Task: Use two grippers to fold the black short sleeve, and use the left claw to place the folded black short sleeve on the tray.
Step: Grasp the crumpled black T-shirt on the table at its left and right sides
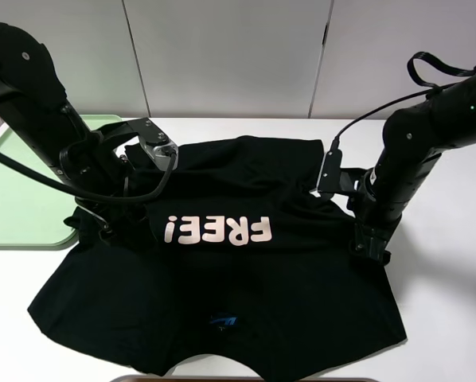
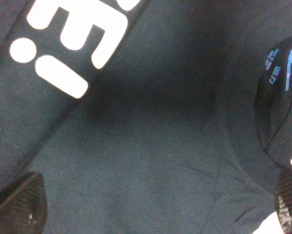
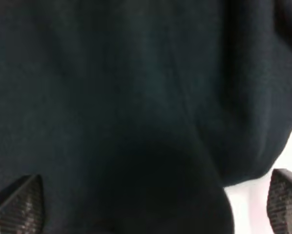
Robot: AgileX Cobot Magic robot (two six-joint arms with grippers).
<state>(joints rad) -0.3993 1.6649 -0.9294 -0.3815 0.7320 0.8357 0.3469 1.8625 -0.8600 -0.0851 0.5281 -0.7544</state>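
The black short sleeve (image 1: 222,278) lies spread on the white table, its pink "FREE!" print (image 1: 218,231) upside down and its blue neck label (image 1: 223,321) toward the front. My left gripper (image 1: 91,223) hangs at the shirt's left edge. In the left wrist view the left gripper (image 2: 151,207) is open, its fingertips (image 2: 14,207) wide apart over the cloth, print and neck label (image 2: 282,61). My right gripper (image 1: 369,243) hangs over the shirt's right edge. It (image 3: 151,204) is open too, fingertips (image 3: 16,209) apart over dark fabric (image 3: 136,97). The pale green tray (image 1: 15,199) lies at the far left, beside the left arm.
The white table (image 1: 453,263) shows bare surface to the right of the shirt and behind it. A loose black cable (image 1: 142,195) loops from the left arm over the shirt's upper left part. Grey wall panels stand behind.
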